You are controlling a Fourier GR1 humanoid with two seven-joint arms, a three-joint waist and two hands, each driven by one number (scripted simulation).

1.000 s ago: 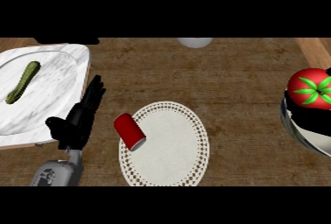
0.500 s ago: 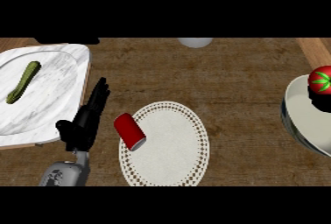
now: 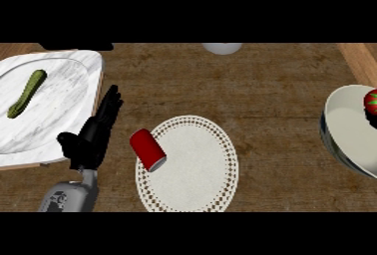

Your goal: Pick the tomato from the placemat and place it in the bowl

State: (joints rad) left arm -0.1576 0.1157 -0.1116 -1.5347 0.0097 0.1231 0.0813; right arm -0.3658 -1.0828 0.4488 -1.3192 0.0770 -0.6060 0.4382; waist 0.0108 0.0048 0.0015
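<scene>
The red tomato [image 3: 370, 101] with its green star top shows at the far right edge, over the inner side of the pale bowl [image 3: 344, 133]. A dark sliver just beneath it at the edge looks like part of my right hand [image 3: 372, 116], the rest of which is out of frame. The round white lace placemat [image 3: 193, 167] lies in the middle of the counter with no tomato on it. My left hand [image 3: 91, 137] rests open left of the placemat, fingers straight and pointing away.
A red can [image 3: 147, 149] lies on its side on the placemat's left edge, close to my left hand. At the far left a marble plate [image 3: 63, 99] holds a green cucumber [image 3: 26, 93]. A small white object [image 3: 222, 47] sits at the back.
The tomato has moved right, from over the bowl's left rim to the picture's edge, and more of the bowl's inside shows. My left hand has barely shifted.
</scene>
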